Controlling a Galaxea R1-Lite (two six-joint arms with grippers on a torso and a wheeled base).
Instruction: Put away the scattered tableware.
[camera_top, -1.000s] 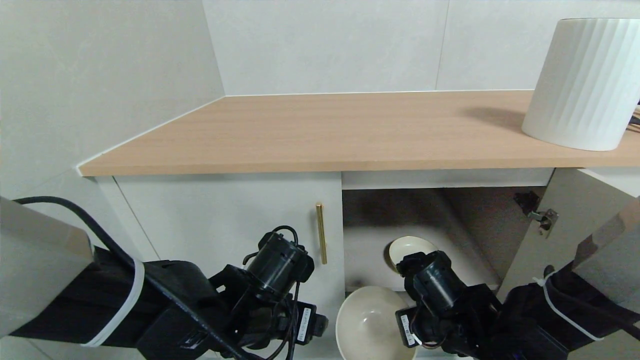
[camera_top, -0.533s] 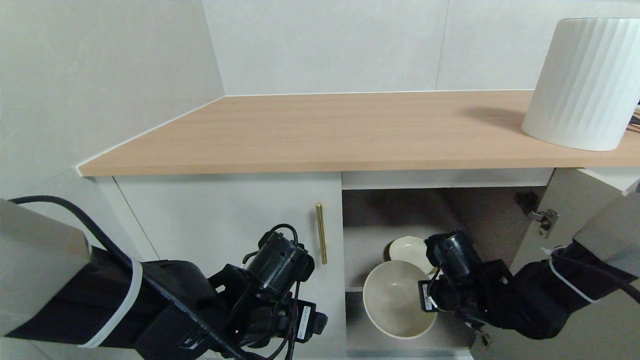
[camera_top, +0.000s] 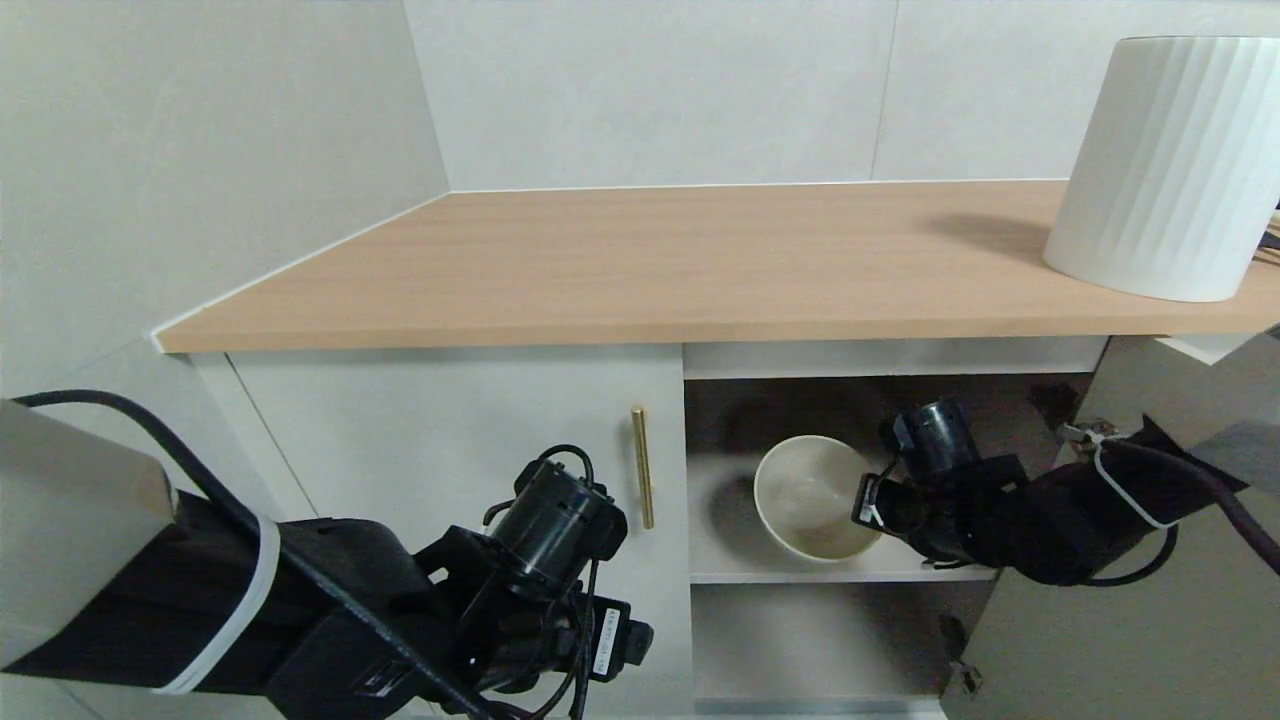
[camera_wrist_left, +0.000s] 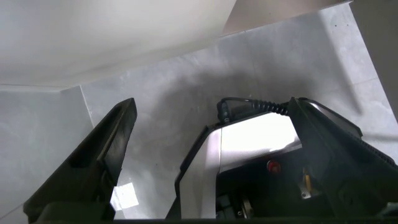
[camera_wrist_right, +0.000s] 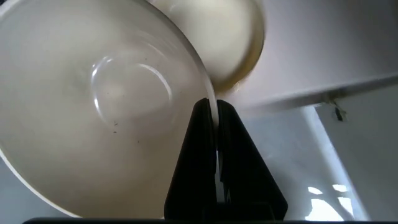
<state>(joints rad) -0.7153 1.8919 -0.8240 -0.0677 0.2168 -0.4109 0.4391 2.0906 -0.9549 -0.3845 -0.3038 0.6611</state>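
Pinching the rim between closed fingers, the right gripper holds the cream bowl inside the open half of the cabinet. In the right wrist view the black fingers sit on either side of the thin wall. Seen from the head camera, the bowl hangs at nine o'clock from that gripper, just above the upper shelf; whether its base touches the board cannot be told. Being round, the bowl has no long axis. What counts is its mouth, which faces up and tips slightly toward the robot, so it probably needs levelling before it is set down. A smaller dish lies just past the held rim, deeper in the cabinet, and I judge that the bowl must either settle beside it or nest onto it. The right arm is plainly the nearer one. The left gripper is spread wide with nothing between its fingers, well apart at about seven o'clock from the bowl, outside the closed door with its brass handle.
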